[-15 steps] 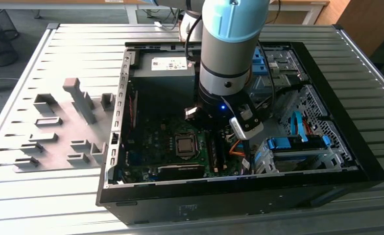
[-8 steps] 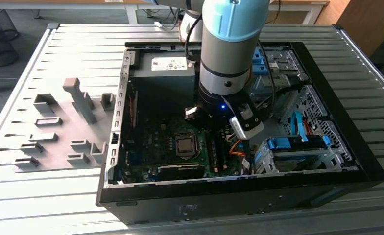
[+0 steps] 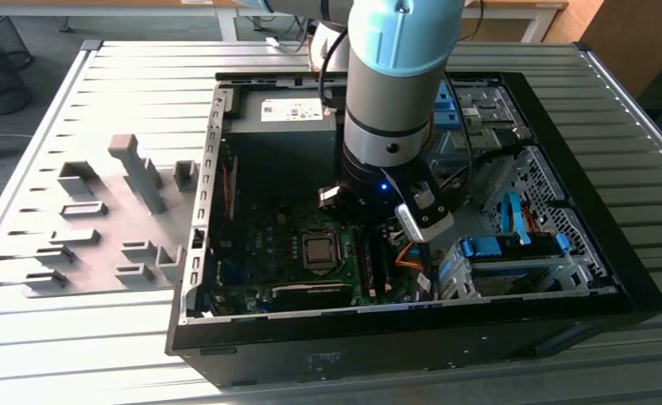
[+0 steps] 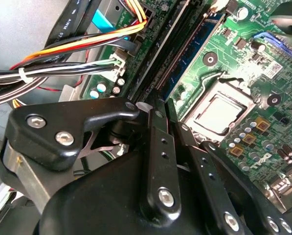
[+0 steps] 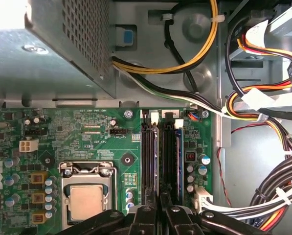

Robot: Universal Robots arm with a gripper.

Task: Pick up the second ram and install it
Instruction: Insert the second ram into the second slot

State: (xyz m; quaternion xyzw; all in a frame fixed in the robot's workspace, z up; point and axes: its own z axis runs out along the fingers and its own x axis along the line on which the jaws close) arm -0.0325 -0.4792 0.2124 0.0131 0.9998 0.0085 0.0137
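My gripper [image 3: 356, 213] is down inside the open computer case, just above the memory slots beside the processor socket [image 5: 85, 200]. In both wrist views its black fingers stand close together on a thin stick. This is the second ram [image 5: 157, 161], seen edge-on along a black slot. The second wrist view shows its blue face [image 4: 197, 46] running in under my gripper [image 4: 172, 122]. I cannot tell whether it sits fully in the slot. My gripper [image 5: 160, 203] is in line with that slot. Another blue stick [image 5: 180, 161] stands in a slot one over.
Bundles of coloured cables [image 5: 263, 107] hang close beside the slots, and the power supply box [image 5: 53, 44] sits beyond them. Drive bays with blue clips [image 3: 512, 249] are on the exterior view's right. A grey holder [image 3: 105, 219] lies on the slatted table outside the case.
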